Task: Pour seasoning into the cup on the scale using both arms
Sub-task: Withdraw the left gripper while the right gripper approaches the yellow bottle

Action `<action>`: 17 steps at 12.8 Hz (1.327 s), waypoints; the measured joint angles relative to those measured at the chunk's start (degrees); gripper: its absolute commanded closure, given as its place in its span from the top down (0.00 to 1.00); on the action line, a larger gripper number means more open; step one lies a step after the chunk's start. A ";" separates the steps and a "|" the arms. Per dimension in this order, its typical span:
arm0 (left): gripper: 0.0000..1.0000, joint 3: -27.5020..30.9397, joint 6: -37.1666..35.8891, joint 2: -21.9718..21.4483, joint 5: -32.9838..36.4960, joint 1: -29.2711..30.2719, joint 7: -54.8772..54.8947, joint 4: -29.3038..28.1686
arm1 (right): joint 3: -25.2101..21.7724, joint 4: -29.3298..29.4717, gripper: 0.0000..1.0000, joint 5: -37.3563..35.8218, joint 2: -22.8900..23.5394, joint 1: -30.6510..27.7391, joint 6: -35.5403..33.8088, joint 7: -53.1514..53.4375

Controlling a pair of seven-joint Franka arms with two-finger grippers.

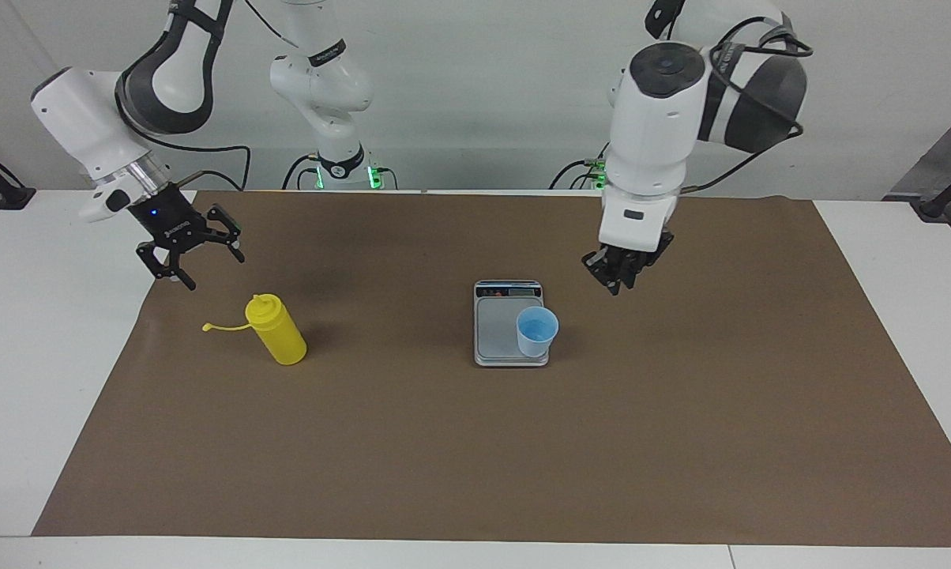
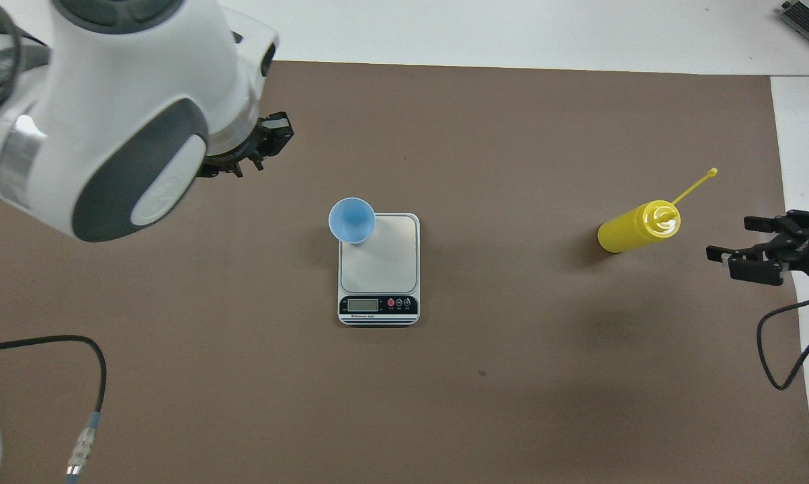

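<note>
The scale [image 1: 510,324] lies on the brown mat [image 1: 681,442] near the middle of the tabletop, its display strip at the end nearest the robots. The cup [image 1: 536,332] stands upright on the scale's plate, at the corner farthest from the robots and toward the left arm's end. It looks empty from above.

The bottle [image 1: 276,329] stands on the mat toward the right arm's end of the tabletop, well apart from the scale. Its cap strap [image 1: 221,325] sticks out sideways toward the mat's edge.

The left gripper [image 1: 622,278] hangs in the air over bare mat, beside the scale toward the left arm's end. It holds nothing, and its fingers point down; whether they are parted or together I cannot tell.

The right gripper [image 1: 189,261] hangs over the mat's edge at the right arm's end, just beside the bottle and above it, not touching it. Its fingers [image 1: 236,251] are spread wide and grasp nothing.
</note>
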 measured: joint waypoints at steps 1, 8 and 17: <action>0.27 4.44 -1.51 -2.14 -3.65 0.30 5.38 0.07 | -0.06 -0.29 1.00 4.46 1.85 -1.20 0.04 -6.95; 0.38 30.98 -3.43 -13.57 -16.85 0.84 39.88 -11.48 | -0.11 -2.40 1.00 22.67 9.86 -2.19 0.18 -34.46; 0.56 32.70 16.46 -26.82 -17.76 0.37 42.98 -40.61 | 0.13 -3.18 1.00 39.54 18.36 0.73 -2.02 -50.43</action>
